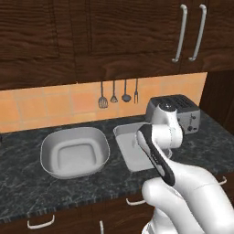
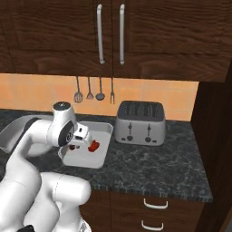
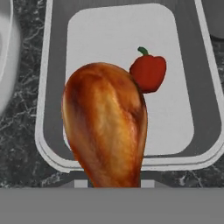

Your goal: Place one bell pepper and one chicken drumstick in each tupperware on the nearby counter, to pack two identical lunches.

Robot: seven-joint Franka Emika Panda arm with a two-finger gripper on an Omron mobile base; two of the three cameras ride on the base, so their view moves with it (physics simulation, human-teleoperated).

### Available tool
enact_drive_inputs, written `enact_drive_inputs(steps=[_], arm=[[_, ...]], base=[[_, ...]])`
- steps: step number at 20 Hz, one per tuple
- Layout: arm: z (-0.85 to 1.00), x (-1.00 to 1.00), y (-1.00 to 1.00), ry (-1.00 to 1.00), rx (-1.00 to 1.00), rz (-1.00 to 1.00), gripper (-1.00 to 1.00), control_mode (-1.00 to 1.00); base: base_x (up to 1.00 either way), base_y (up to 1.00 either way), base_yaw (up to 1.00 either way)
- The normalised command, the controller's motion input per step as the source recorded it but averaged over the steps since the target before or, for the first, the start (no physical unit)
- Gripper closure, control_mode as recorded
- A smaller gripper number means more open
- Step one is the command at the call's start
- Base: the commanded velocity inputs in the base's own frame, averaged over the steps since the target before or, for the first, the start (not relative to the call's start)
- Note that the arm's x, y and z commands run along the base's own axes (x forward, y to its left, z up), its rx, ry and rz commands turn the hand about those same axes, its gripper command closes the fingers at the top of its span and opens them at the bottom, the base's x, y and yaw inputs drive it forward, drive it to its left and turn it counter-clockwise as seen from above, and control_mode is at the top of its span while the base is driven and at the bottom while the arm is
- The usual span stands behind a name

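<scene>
Hanging drumstick: chicken drumstick (image 3: pixel 105 127) pinched in the gripper (image 2: pixel 78 146), meaty end out, above the rectangular tupperware (image 3: pixel 199 83)
Pepper: bell pepper (image 3: pixel 148 72) lying on that tray's floor, behind the drumstick
Tub: rounder tupperware (image 1: pixel 75 153) just left on the counter (image 2: pixel 149 165)
Beyond: toaster (image 2: pixel 139 123) right of tray; arm's forearm (image 1: pixel 155 153) hiding part of the tray in the left base view

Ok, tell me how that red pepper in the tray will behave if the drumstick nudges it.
The bell pepper looks round and glossy, so it would probably roll or slide across the rectangular tray's smooth floor. It seems small beside the drumstick, so likely light and easily shifted. The tray's raised rim should probably stop it.
</scene>
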Motion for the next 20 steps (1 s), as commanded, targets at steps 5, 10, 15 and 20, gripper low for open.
enact_drive_inputs(steps=[5, 10, 15, 20], arm=[[0.06, 0.92, 0.03, 0.21, -0.04, -0.02, 1.00, -1.00], [0.02, 0.31, 0.15, 0.21, -0.06, -0.02, 1.00, -1.00], [-0.34, 0.33, 0.14, 0.00, 0.00, 0.00, 1.00, -1.00], [-0.49, 0.71, 0.03, 0.00, 0.00, 0.00, 1.00, -1.00]], base=[[0.00, 0.00, 0.00], [0.00, 0.00, 0.00], [0.00, 0.00, 0.00], [0.00, 0.00, 0.00]])
